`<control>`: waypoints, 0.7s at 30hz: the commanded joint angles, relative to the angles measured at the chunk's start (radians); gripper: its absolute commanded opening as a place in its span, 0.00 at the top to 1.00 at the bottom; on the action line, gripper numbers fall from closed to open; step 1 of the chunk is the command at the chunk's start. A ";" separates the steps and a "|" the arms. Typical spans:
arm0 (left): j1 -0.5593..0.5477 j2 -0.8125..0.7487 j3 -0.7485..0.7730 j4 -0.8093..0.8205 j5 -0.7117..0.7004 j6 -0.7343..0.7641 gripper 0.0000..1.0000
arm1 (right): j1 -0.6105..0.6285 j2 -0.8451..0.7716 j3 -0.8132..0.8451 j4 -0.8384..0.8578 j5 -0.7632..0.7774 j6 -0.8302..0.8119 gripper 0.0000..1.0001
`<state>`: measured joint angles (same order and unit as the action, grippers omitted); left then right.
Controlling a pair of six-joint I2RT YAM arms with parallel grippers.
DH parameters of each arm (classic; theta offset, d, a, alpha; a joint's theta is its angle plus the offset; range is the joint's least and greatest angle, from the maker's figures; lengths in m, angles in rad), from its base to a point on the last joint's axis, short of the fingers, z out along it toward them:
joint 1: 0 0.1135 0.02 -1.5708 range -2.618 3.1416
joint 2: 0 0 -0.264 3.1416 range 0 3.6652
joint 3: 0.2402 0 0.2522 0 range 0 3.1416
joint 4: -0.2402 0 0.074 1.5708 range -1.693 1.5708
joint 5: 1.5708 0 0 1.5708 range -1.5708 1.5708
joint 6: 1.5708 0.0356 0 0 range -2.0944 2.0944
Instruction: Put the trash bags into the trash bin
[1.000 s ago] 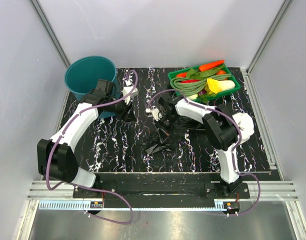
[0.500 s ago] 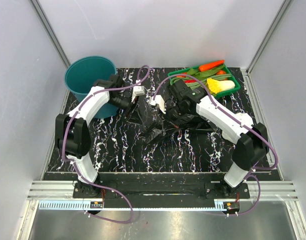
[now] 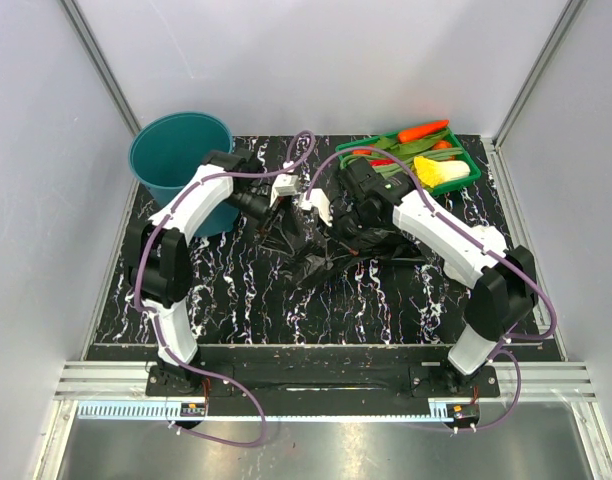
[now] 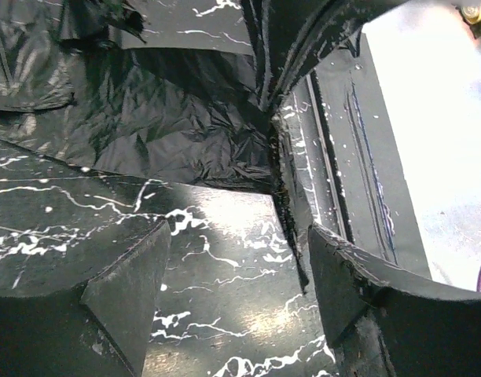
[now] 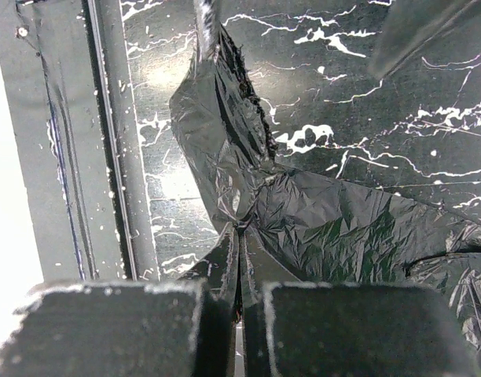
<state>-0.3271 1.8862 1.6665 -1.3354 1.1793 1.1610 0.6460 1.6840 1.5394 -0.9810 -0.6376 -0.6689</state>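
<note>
trash bags (image 3: 326,262) crumpled mid tabletop (image 3: 236,300) — r gripper (image 5: 239,276) clamped on the film, l gripper (image 4: 236,239) spread wide just beside it.

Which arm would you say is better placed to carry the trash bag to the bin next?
Right, probably: the right gripper is shut on the trash bag, while the left gripper stands open with nothing between its fingers. The trash bin stands to the left, though.

1 overhead view faces down from behind; 2 close wrist views share the trash bags (image 4: 170,118).
</note>
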 commanded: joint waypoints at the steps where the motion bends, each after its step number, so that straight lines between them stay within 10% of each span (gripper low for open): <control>1: -0.013 -0.009 -0.034 -0.199 0.051 0.069 0.26 | 0.004 -0.030 0.054 0.016 0.021 -0.003 1.00; 11: -0.020 -0.010 -0.099 -0.214 0.033 0.108 0.55 | 0.004 -0.050 0.041 0.036 0.076 -0.003 1.00; 16: -0.020 -0.015 -0.114 -0.214 0.029 0.108 1.00 | 0.003 -0.061 0.021 0.062 0.118 0.003 1.00; 21: -0.018 -0.036 -0.137 -0.209 0.066 0.088 1.00 | 0.003 -0.053 0.039 0.114 0.164 0.081 0.99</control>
<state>-0.3431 1.8862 1.5429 -1.3518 1.1820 1.2224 0.6460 1.6733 1.5517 -0.9363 -0.5293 -0.6518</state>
